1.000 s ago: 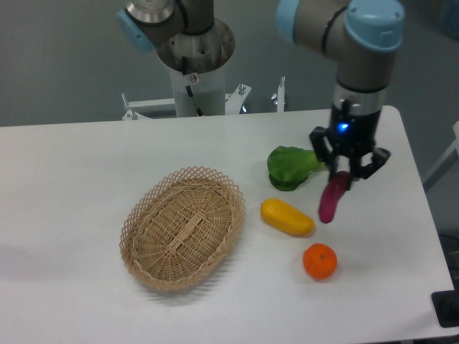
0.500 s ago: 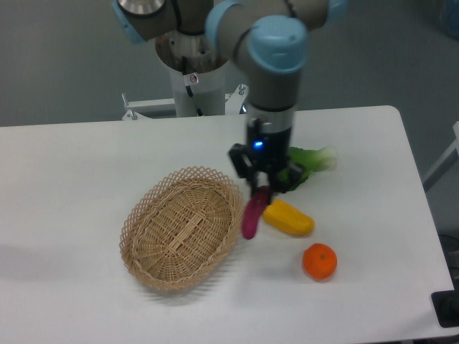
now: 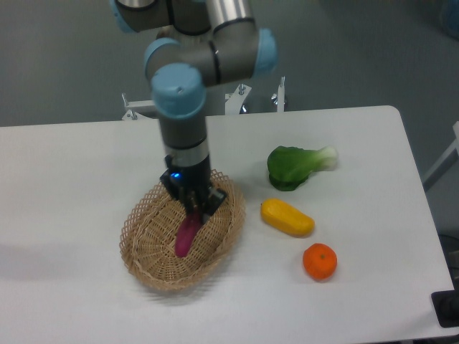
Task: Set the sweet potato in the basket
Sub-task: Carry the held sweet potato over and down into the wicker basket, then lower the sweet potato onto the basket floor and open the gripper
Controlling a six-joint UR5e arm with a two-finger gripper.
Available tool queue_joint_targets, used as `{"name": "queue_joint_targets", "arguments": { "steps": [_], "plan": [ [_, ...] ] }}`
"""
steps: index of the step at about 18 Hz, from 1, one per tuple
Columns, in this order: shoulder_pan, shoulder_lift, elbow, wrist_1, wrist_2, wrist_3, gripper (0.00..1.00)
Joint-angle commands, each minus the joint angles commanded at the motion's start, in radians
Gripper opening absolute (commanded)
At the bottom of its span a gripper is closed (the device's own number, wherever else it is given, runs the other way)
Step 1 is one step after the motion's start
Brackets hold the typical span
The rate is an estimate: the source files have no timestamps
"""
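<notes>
The magenta-purple sweet potato (image 3: pixel 188 233) hangs nearly upright from my gripper (image 3: pixel 193 208), which is shut on its upper end. Its lower tip appears against the inside of the tan wicker basket (image 3: pixel 147 215), near the basket's middle; I cannot tell how high it is or whether it touches the floor of the basket. The gripper is directly over the basket's right half. The basket lies on the white table at centre left.
A yellow oblong vegetable (image 3: pixel 287 218) lies just right of the basket. A green leafy vegetable (image 3: pixel 294 166) lies behind it. A round orange fruit (image 3: pixel 319 261) sits at the front right. The arm's base (image 3: pixel 195 79) stands at the table's back edge.
The gripper has carried the sweet potato leftward from the table's right side, past the yellow vegetable, to over the basket, and has lowered it toward the basket.
</notes>
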Motion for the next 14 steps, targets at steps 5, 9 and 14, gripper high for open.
{"name": "queue_joint_targets", "arguments": {
  "steps": [5,9,14],
  "plan": [
    [-0.029,-0.048,-0.014,0.003,0.012,0.09,0.28],
    [-0.034,-0.071,-0.02,0.003,0.017,0.127,0.28],
    [-0.034,-0.068,-0.015,0.005,0.019,0.126,0.91]
  ]
}}
